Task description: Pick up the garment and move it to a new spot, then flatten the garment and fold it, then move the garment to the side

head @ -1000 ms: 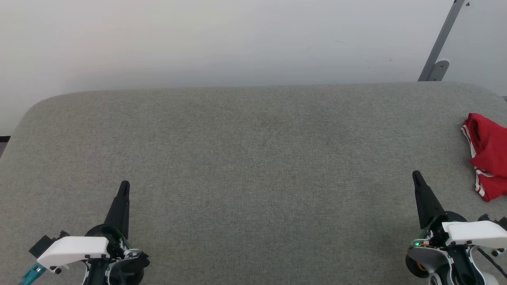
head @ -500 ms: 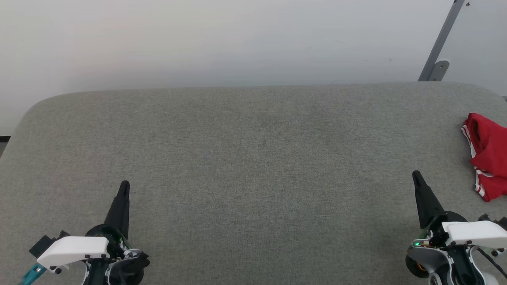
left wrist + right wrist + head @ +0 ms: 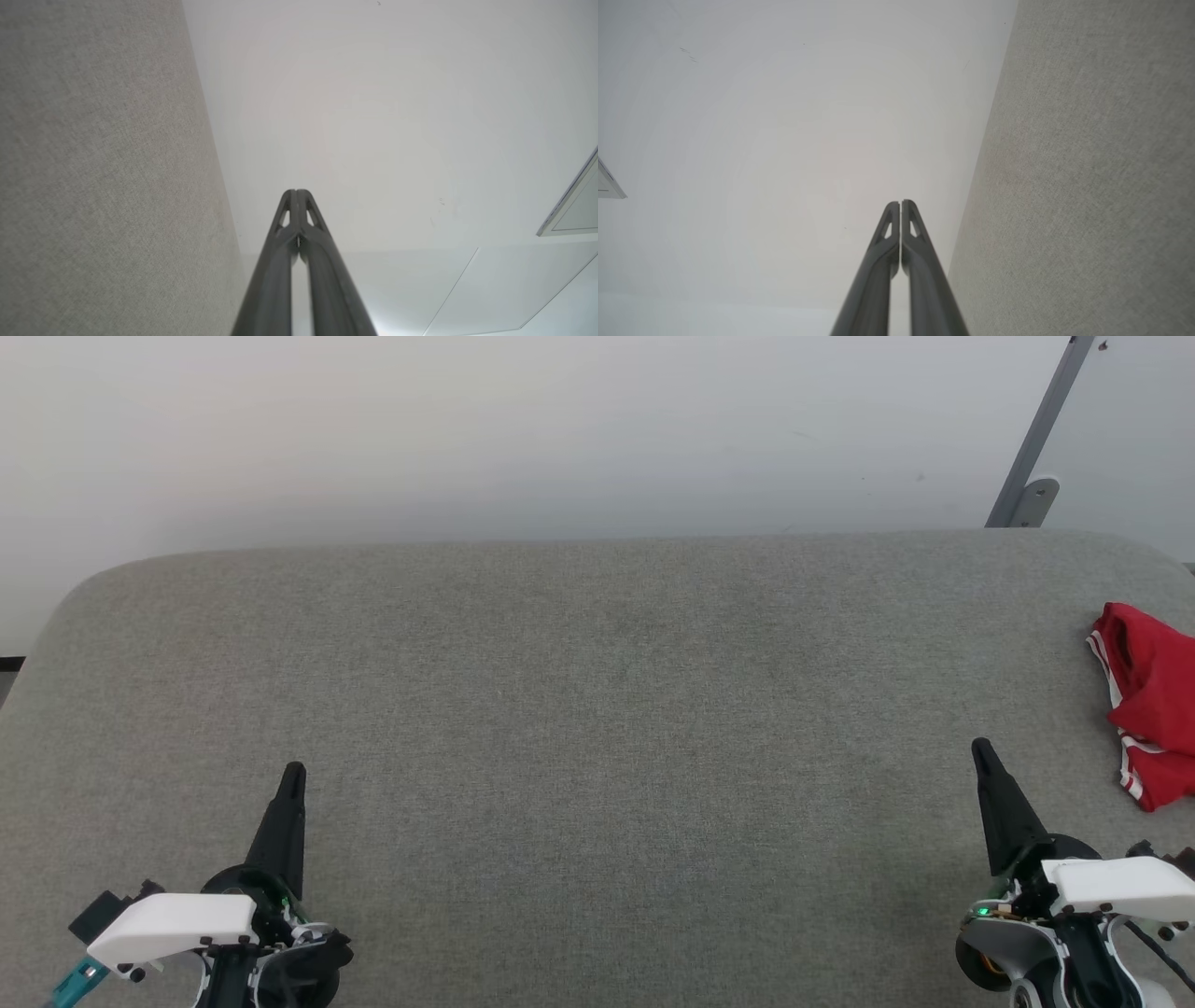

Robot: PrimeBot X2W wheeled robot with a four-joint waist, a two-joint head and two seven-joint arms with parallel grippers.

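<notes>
1. Left gripper (image 3: 293, 773) is clenched and empty, its two dark fingers pressed tip to tip. It hangs over the near left of the grey padded surface (image 3: 597, 709).
2. Right gripper (image 3: 981, 749) is clenched and empty too, over the near right of that surface. It is the closer of the two to the garment, but apart from it.
3. I see the garment (image 3: 1150, 700) at the far right of the surface in the head view. The picture's edge cuts it, so I cannot tell its full outline. What shows is a red bundle with white-and-red striped bands, its layers lapped over one another rather than spread flat.
4. That fits two stages: a shirt lying in a heap to be picked up, or one folded and set aside. The part I see looks rumpled, but I can't settle it.
5. I judge the cloth thin, soft and light. It would droop from any pinch and drag on the felt-like cover, and its layers could slide apart, so a pinch might catch one layer or several.
6. If it is to be lifted, I'd take hold at a striped band by the neck or a sleeve seam. The thicker edge gives narrow fingertips more to bite on than plain fabric does.
</notes>
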